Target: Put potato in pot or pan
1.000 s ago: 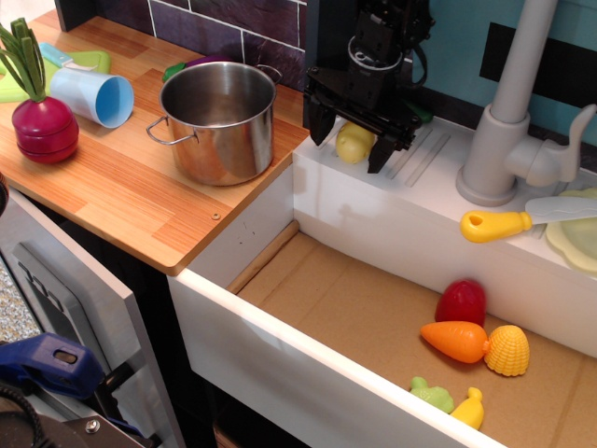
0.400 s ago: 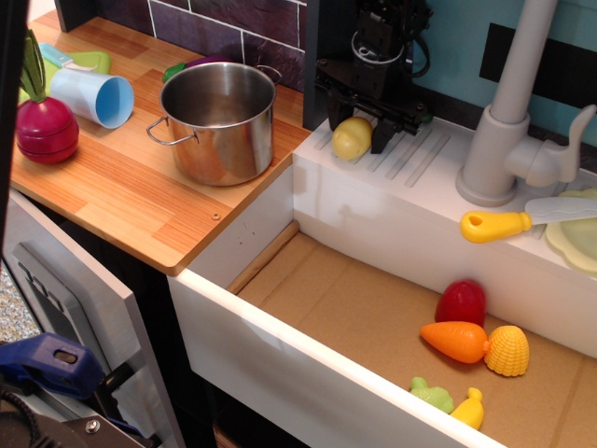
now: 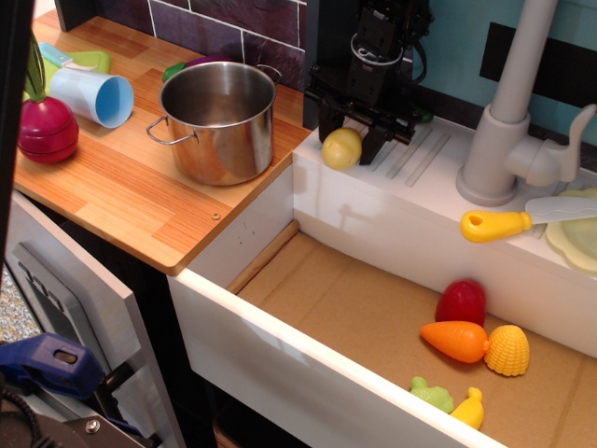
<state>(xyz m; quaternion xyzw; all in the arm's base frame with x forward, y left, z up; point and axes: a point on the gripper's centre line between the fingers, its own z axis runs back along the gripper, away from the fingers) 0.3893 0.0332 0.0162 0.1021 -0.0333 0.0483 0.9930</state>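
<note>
The potato [image 3: 340, 148] is a small, smooth, pale-yellow toy at the left end of the white ledge behind the sink. My black gripper [image 3: 351, 140] comes down from above and is shut on it; the potato rests on the ledge between the fingers, near its edge. The shiny steel pot [image 3: 221, 118], with two loop handles, stands empty on the wooden counter [image 3: 131, 196], to the left of the gripper and close to it.
A light-blue cup [image 3: 93, 96] lies on its side and a red beet toy [image 3: 45, 127] stands at the counter's left. A grey faucet [image 3: 508, 121] and a yellow-handled knife [image 3: 494, 225] are at the right. The sink [image 3: 364, 317] holds a red toy, a carrot [image 3: 454, 341], a ridged shell toy [image 3: 506, 351] and small pieces.
The gripper's fingers have closed around the potato. The potato has shifted slightly left toward the ledge's edge.
</note>
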